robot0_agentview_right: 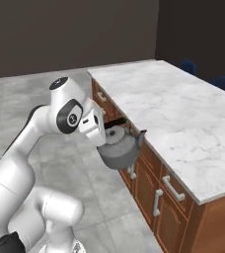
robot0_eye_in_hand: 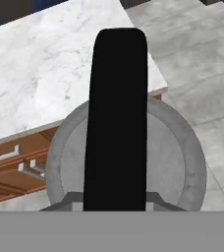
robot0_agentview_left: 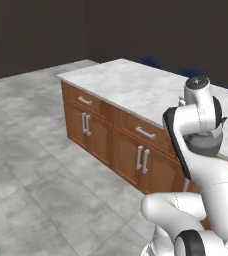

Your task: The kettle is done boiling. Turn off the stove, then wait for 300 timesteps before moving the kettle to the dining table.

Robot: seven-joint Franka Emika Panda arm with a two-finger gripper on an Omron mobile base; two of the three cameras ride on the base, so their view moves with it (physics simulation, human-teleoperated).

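Hanging at the centre of the right base view beside the white marble-topped wooden table [robot0_agentview_right: 183, 113], the small squat grey metal kettle [robot0_agentview_right: 118, 150] looks rigid, weighty and apt to swing, so the jaws clamped on its black arched handle [robot0_eye_in_hand: 116, 113] seem rightly placed.

In the left base view the arm's white links cover the near right part of the counter [robot0_agentview_left: 136, 85], and the picture's right edge cuts its top. In the right base view the gripper [robot0_agentview_right: 115, 122] is largely masked by the hand's housing, and the kettle [robot0_agentview_right: 118, 152] covers the cabinet fronts behind it. In the hand view the black handle [robot0_eye_in_hand: 116, 118] hides the middle of the kettle's lid.
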